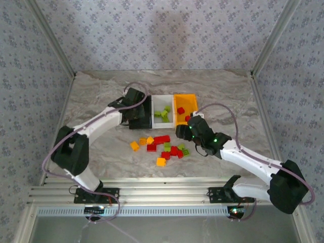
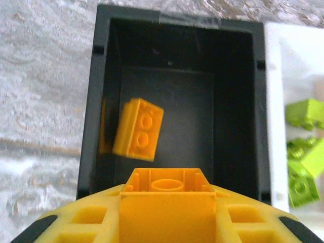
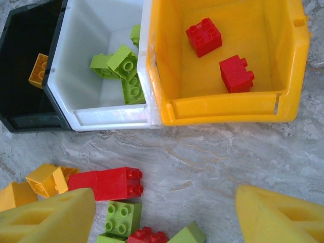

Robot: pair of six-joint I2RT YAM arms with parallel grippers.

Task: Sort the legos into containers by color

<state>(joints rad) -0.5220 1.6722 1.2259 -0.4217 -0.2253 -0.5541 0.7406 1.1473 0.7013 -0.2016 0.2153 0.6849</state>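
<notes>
Holds an orange brick (image 2: 167, 190) pinched in the left gripper (image 2: 167, 223) over the black bin (image 2: 96, 126), already home to a lone orange brick (image 2: 137, 129), likely to drop like onto like. Hangs the right gripper (image 3: 164, 212) wide open, empty, above the loose bricks (image 3: 111, 183) mid-table before the bins' front edge, ready for another pick. Shows green bricks (image 3: 124, 66) in the white bin (image 3: 109, 117), red bricks (image 3: 203, 36) in the orange bin (image 3: 223, 107).

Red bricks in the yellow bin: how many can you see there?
2. One red brick lies deeper in the orange-yellow bin, the other nearer its front lip. None seems hidden.
</notes>
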